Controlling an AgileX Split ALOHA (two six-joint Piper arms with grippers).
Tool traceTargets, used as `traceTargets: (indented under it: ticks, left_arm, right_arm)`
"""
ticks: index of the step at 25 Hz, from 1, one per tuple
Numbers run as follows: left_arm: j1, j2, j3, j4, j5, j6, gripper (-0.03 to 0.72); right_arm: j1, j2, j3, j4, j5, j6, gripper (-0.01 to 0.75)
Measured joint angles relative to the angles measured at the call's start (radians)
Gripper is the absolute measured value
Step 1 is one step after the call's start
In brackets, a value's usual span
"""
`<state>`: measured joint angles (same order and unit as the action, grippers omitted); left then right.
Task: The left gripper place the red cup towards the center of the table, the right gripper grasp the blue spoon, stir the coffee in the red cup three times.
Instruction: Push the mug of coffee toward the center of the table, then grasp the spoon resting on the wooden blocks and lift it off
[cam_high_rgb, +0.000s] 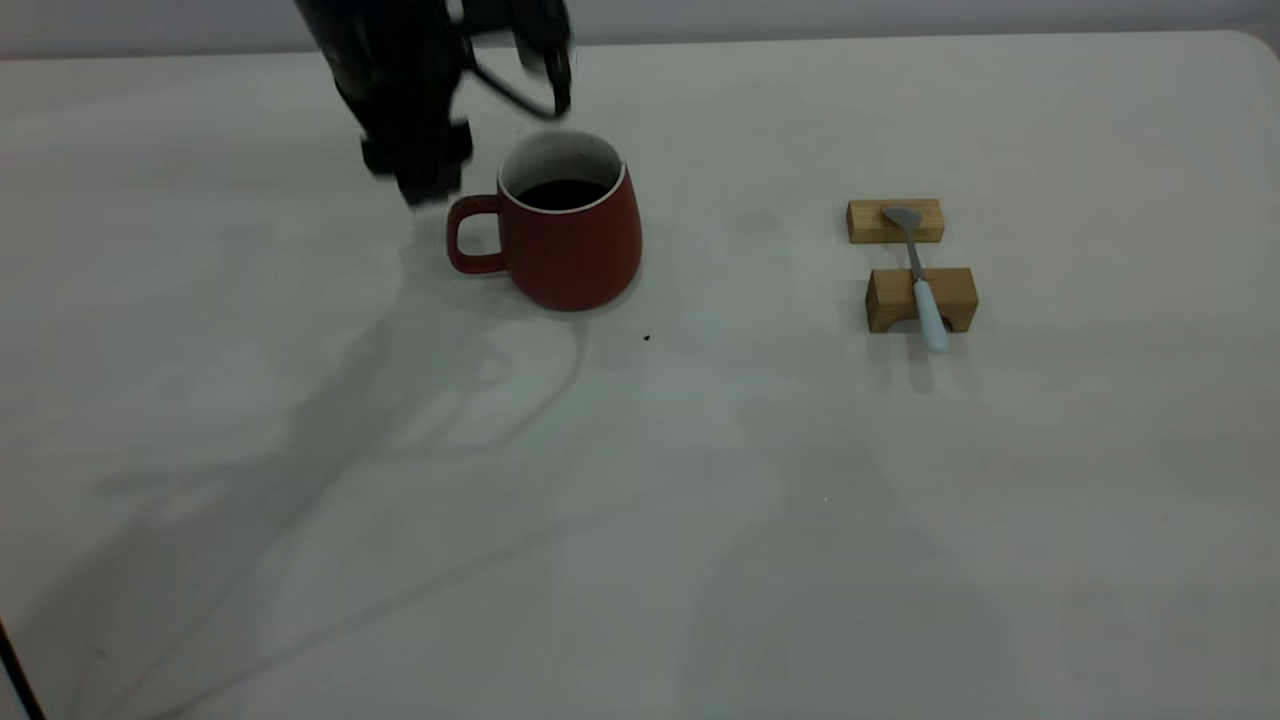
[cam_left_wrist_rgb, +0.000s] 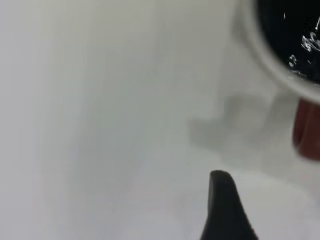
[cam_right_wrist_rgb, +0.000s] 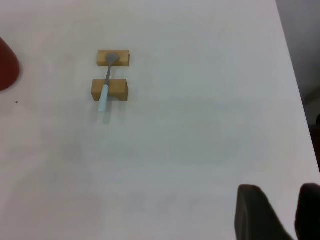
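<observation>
The red cup (cam_high_rgb: 570, 240) stands upright on the table (cam_high_rgb: 640, 500), left of the middle, its handle pointing at the left arm; dark coffee (cam_high_rgb: 562, 193) fills it. My left gripper (cam_high_rgb: 425, 185) hovers just beside the handle and holds nothing. The left wrist view shows one black finger (cam_left_wrist_rgb: 222, 200) over bare table, with the cup rim (cam_left_wrist_rgb: 260, 55) apart from it. The blue spoon (cam_high_rgb: 918, 275) lies across two wooden blocks at the right. My right gripper (cam_right_wrist_rgb: 281, 192) hangs far from the spoon (cam_right_wrist_rgb: 106, 82), fingers close together, empty.
The spoon's bowl rests on the far tan block (cam_high_rgb: 895, 221) and its handle on the near block (cam_high_rgb: 921, 299). A small dark speck (cam_high_rgb: 646, 338) lies in front of the cup. The table's right edge (cam_right_wrist_rgb: 292, 75) runs close to the right gripper.
</observation>
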<state>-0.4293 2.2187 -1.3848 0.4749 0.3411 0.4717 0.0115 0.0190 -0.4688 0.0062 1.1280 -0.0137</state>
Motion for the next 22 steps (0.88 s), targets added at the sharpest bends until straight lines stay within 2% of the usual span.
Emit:
traceTargets:
  ticks: [5, 9, 13, 19, 20, 22]
  left_arm:
    - [0.000, -0.130, 0.000, -0.016, 0.135, -0.035, 0.535]
    - [-0.005, -0.274, 0.000, -0.073, 0.275, -0.150, 0.535]
    - [-0.009, -0.455, 0.000, -0.143, 0.462, -0.273, 0.535]
    - [-0.009, -0.710, 0.000, -0.219, 0.788, -0.353, 0.535]
    - [-0.009, -0.754, 0.000, -0.227, 0.824, -0.365, 0.535]
    - [-0.009, -0.836, 0.001, -0.239, 0.827, -0.400, 0.535]
  right_arm:
    - [0.000, 0.000, 0.000, 0.000, 0.000, 0.000, 0.240]
    - [0.000, 0.000, 0.000, 0.000, 0.000, 0.000, 0.240]
    - [0.000, 0.000, 0.000, 0.000, 0.000, 0.000, 0.240]
    - [0.000, 0.000, 0.000, 0.000, 0.000, 0.000, 0.240]
    - [0.000, 0.000, 0.000, 0.000, 0.000, 0.000, 0.240]
    - [0.000, 0.000, 0.000, 0.000, 0.000, 0.000, 0.240]
